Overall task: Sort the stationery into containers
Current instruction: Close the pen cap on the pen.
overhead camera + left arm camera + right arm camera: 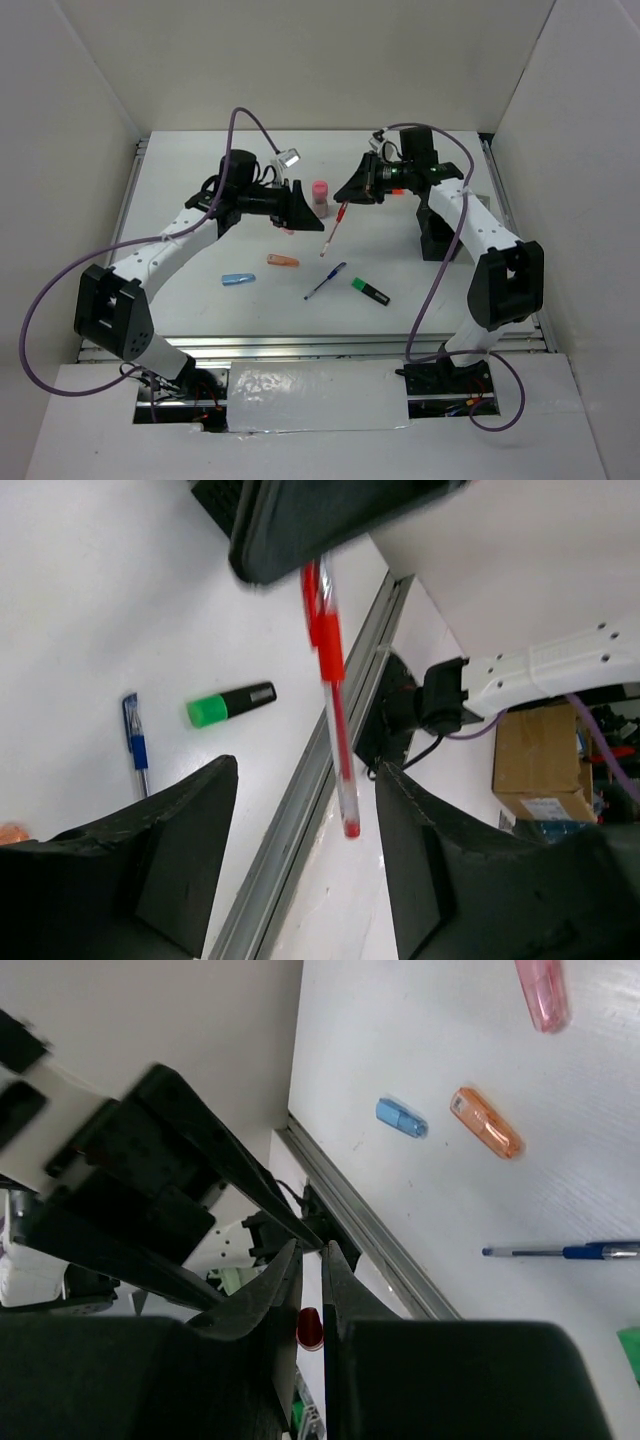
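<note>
Top external view: right gripper [346, 198] is clamped on the red pen [335, 232], which sticks out back end first; left gripper [292, 212] is spread wide, holding nothing.

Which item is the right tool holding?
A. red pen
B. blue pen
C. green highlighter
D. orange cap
A: the right tool is shut on the red pen, which sticks out from it; the other three lie on the table.

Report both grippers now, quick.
Left gripper: open, empty.
Right gripper: closed on the red pen.
</note>
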You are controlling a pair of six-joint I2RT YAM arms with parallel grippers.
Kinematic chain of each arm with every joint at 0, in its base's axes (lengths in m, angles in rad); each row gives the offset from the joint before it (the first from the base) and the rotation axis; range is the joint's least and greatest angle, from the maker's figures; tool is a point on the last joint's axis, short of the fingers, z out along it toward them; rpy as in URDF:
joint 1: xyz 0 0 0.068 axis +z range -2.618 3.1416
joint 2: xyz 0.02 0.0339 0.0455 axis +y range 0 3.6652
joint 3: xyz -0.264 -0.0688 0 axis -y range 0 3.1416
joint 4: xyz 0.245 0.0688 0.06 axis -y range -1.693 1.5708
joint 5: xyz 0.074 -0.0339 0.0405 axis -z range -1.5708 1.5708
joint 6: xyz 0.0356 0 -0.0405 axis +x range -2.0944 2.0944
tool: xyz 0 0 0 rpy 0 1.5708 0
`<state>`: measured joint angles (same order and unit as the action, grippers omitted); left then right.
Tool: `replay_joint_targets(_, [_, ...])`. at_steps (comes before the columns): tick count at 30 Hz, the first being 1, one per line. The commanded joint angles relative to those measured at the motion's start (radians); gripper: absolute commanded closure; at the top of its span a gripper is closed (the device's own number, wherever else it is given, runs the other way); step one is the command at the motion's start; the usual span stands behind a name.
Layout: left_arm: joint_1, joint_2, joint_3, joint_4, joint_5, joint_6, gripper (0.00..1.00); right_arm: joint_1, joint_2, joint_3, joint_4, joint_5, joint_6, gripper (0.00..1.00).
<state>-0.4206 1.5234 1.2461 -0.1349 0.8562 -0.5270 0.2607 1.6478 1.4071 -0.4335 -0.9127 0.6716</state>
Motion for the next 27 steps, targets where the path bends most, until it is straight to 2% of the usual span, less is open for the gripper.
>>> replay_joint_targets(1, [-0.026,-0.068,-0.025,-0.017,0.012,0.085,0.30,-0.011,-0.008,0.092,0.003,-0.009,-0.023,1.00])
replay_joint_targets(12, [-0.083,-0.106,-0.053,-0.046,0.052,0.114,0.30,-0.023,-0.066,0.105,-0.013,0.020,-0.061,1.00])
replay_joint_targets(23, [-0.113,-0.091,-0.053,-0.075,-0.025,0.127,0.31,-0.035,-0.097,0.099,0.007,0.008,-0.030,1.00])
replay_joint_targets(27, [-0.112,-0.080,-0.053,-0.051,-0.008,0.108,0.36,-0.035,-0.102,0.093,0.016,0.006,-0.026,1.00])
